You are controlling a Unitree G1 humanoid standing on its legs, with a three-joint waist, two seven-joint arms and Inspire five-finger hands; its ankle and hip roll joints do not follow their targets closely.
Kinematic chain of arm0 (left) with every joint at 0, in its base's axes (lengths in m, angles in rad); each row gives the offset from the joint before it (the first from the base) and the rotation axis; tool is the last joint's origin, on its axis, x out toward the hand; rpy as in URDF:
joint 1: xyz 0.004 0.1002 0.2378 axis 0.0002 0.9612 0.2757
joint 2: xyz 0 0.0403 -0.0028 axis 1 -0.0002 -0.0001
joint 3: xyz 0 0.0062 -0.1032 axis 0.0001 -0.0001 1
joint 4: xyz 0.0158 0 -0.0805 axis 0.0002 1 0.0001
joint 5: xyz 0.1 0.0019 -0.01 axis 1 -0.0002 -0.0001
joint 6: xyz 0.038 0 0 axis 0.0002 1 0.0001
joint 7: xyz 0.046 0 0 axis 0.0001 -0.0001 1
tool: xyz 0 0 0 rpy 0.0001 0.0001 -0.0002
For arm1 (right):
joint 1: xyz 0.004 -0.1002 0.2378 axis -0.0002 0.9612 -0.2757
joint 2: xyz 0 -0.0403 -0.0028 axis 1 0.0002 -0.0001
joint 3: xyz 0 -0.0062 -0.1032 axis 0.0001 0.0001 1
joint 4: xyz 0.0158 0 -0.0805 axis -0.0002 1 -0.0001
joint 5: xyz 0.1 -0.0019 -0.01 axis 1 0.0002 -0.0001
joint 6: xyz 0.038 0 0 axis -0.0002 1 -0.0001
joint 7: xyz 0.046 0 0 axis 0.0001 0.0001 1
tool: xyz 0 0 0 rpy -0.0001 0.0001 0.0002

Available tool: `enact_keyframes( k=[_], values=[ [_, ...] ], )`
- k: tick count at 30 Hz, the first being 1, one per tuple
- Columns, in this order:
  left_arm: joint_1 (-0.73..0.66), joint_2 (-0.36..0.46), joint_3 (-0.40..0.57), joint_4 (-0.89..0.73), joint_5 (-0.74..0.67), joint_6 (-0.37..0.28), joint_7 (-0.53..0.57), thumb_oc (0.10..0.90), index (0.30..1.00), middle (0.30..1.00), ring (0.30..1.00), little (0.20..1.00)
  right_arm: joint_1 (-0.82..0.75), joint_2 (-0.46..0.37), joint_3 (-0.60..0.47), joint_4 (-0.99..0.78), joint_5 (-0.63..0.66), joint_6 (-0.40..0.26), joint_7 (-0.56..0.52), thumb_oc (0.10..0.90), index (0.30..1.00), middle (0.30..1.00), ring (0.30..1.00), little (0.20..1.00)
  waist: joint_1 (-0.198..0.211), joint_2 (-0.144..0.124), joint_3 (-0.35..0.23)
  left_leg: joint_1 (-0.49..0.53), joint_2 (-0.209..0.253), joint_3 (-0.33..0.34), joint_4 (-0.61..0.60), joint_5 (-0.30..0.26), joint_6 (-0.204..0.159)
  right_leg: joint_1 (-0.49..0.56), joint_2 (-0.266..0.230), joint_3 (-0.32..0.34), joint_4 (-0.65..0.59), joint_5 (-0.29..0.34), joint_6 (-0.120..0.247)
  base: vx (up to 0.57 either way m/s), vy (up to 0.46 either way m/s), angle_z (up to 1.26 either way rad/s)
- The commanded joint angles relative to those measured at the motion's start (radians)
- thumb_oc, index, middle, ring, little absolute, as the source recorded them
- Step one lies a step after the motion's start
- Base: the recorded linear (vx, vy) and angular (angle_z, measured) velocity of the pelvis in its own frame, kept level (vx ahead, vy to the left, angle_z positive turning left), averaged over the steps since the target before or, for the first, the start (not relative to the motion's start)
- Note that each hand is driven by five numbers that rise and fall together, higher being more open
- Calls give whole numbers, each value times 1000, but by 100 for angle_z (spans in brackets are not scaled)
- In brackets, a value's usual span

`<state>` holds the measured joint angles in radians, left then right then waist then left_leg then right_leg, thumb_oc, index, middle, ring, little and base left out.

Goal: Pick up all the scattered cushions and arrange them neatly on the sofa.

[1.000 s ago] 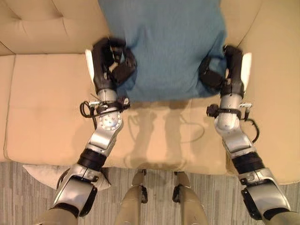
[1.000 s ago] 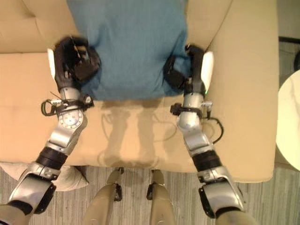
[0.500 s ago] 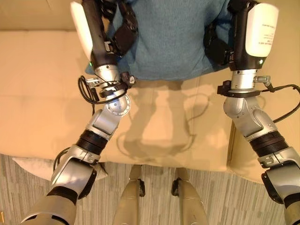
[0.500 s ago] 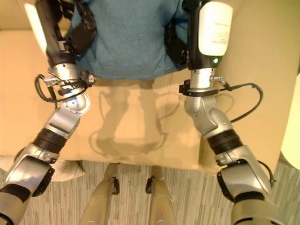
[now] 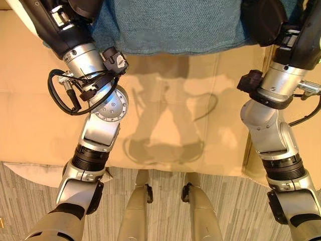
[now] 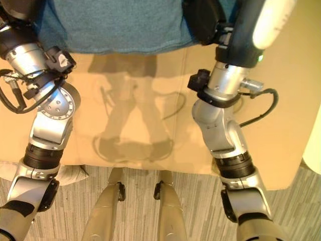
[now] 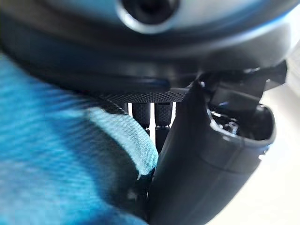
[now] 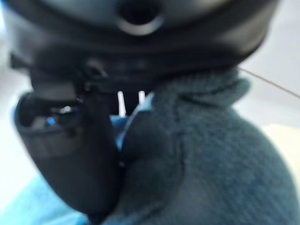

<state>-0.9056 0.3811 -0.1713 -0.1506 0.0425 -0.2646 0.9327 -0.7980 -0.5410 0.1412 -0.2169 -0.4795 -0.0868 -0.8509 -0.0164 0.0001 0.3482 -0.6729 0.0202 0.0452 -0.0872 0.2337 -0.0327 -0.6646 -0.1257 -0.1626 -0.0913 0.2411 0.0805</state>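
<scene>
A teal-blue cushion (image 5: 170,25) hangs above the beige sofa seat (image 5: 165,125), held between both hands at its lower corners. My left hand (image 5: 80,10) grips the cushion's left corner. In the left wrist view the thumb (image 7: 201,173) and the fingers behind it pinch the blue fabric (image 7: 56,178). My right hand (image 5: 261,20) grips the right corner, and in the right wrist view its thumb (image 8: 79,154) presses into the bunched fabric (image 8: 211,159). The cushion's upper part runs out of view.
A white cushion (image 5: 30,173) lies on the striped floor at the sofa's front left, partly under my left arm. The sofa's right armrest (image 6: 281,125) stands beside my right arm. A white round table edge (image 6: 313,145) shows at far right.
Both arms have risen toward the camera, carrying the blue cushion up off the seat; its lower edge now sits near the top of the view. Both grips are unchanged.
</scene>
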Motion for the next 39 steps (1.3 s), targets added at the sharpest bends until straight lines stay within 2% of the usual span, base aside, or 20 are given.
enact_keyframes(
  k=[1,3,7,8,9,10,11,13,14,18,22,23,24,25,26,27,31,39],
  values=[
    [-57,10,-163,-212,180,-225,-16,400,300,300,300,300,-69,63,74,-208,-130,-221,-53,400,300,300,300,300,-12,-34,-276,37,-38,-30,0,-128,-45,15,5,1,4,-106,85,0,0,0],
    [-68,32,-160,-225,221,-214,7,400,300,300,300,300,-77,51,69,-223,-154,-216,-65,400,300,300,300,300,-13,-34,-279,29,-38,-30,0,-128,-45,7,4,2,4,-106,86,0,0,0],
    [-100,23,-181,-167,208,-212,9,400,300,300,300,300,-108,43,87,-165,-144,-205,-70,400,300,300,300,300,-18,-33,-281,23,-37,-25,0,-128,-46,0,2,4,4,-104,87,0,0,0],
    [-126,24,-206,-46,177,-191,1,400,300,300,300,300,-140,27,111,-44,-119,-181,-73,400,300,300,300,300,-16,-34,-288,28,-35,-23,0,-138,-47,4,2,2,4,-111,88,0,0,0],
    [-135,24,-206,-36,176,-195,3,400,300,300,300,300,-151,25,114,-33,-118,-184,-79,400,300,300,300,300,-16,-34,-285,27,-35,-22,0,-138,-47,4,2,3,4,-111,88,0,0,0],
    [-158,22,-223,46,157,-180,-3,400,300,300,300,300,-172,13,128,42,-103,-172,-86,400,300,300,300,300,-16,-34,-285,28,-34,-22,0,-138,-48,4,2,1,4,-111,87,0,0,0],
    [-204,33,-260,211,125,-146,-31,400,300,300,300,300,-215,-21,166,196,-82,-139,-88,400,300,300,300,300,-15,-36,-288,28,-33,-20,0,-136,-48,5,0,-2,4,-108,87,0,0,0],
    [-217,33,-260,224,122,-153,-29,400,300,300,300,300,-229,-23,171,210,-81,-143,-95,400,300,300,300,300,-15,-35,-282,28,-33,-20,0,-136,-48,4,0,-2,4,-108,87,-2,-7,2],
    [-253,31,-298,382,54,-126,-77,400,300,300,300,300,-278,-29,207,376,-21,-118,-86,400,300,300,300,300,-13,-38,-281,28,-32,-21,0,-133,-49,5,-1,-5,4,-104,87,0,0,0],
    [-323,11,-334,641,-114,-126,-148,400,300,300,300,300,-392,-12,290,666,106,-105,-63,400,300,300,300,300,-11,-38,-261,28,-31,-18,0,-127,-53,5,0,-7,4,-99,85,0,0,0],
    [-402,42,-388,857,-202,-96,-260,400,300,300,300,300,-476,-14,373,922,241,-100,17,400,300,300,300,300,-9,-38,-241,28,-29,-18,0,-118,-55,6,3,-8,4,-93,85,0,0,0],
    [-394,50,-387,888,-242,-95,-292,577,566,566,566,566,-481,-7,384,982,306,-87,67,400,300,300,300,300,-6,-36,-229,30,-27,-19,0,-116,-56,9,4,-10,4,-92,84,0,0,0],
    [-385,49,-378,890,-265,-95,-303,800,900,900,900,900,-482,-6,385,1001,328,-80,84,408,312,312,312,312,-5,-36,-225,32,-27,-19,0,-116,-56,10,5,-11,4,-92,83,0,0,0],
    [-371,48,-371,888,-276,-94,-307,800,900,900,900,900,-477,0,378,1003,345,-77,97,540,509,509,509,509,-5,-36,-221,34,-27,-17,0,-115,-57,12,5,-11,4,-92,83,0,0,0],
    [-370,49,-371,887,-276,-94,-307,800,900,900,900,900,-476,0,378,1002,345,-77,97,540,509,509,509,509,-5,-36,-221,34,-27,-17,0,-115,-57,12,5,-10,4,-92,83,0,0,0],
    [-353,48,-364,893,-279,-91,-315,800,900,900,900,900,-464,8,369,1018,367,-79,106,800,900,900,900,900,-4,-37,-218,38,-26,-16,0,-116,-57,15,6,-11,4,-93,82,7,-5,3],
    [-271,45,-339,896,-259,-66,-335,800,900,900,900,900,-398,38,326,1013,414,-99,140,800,900,900,900,900,-3,-38,-211,43,-25,-14,0,-117,-58,17,8,-11,4,-94,81,2,-2,1],
    [-167,60,-281,850,-222,-51,-336,800,900,900,900,900,-252,109,267,951,430,-123,176,800,900,900,900,900,-5,-35,-213,49,-28,-13,0,-120,-58,19,8,-11,4,-94,78,-2,4,-4]
  ],
)
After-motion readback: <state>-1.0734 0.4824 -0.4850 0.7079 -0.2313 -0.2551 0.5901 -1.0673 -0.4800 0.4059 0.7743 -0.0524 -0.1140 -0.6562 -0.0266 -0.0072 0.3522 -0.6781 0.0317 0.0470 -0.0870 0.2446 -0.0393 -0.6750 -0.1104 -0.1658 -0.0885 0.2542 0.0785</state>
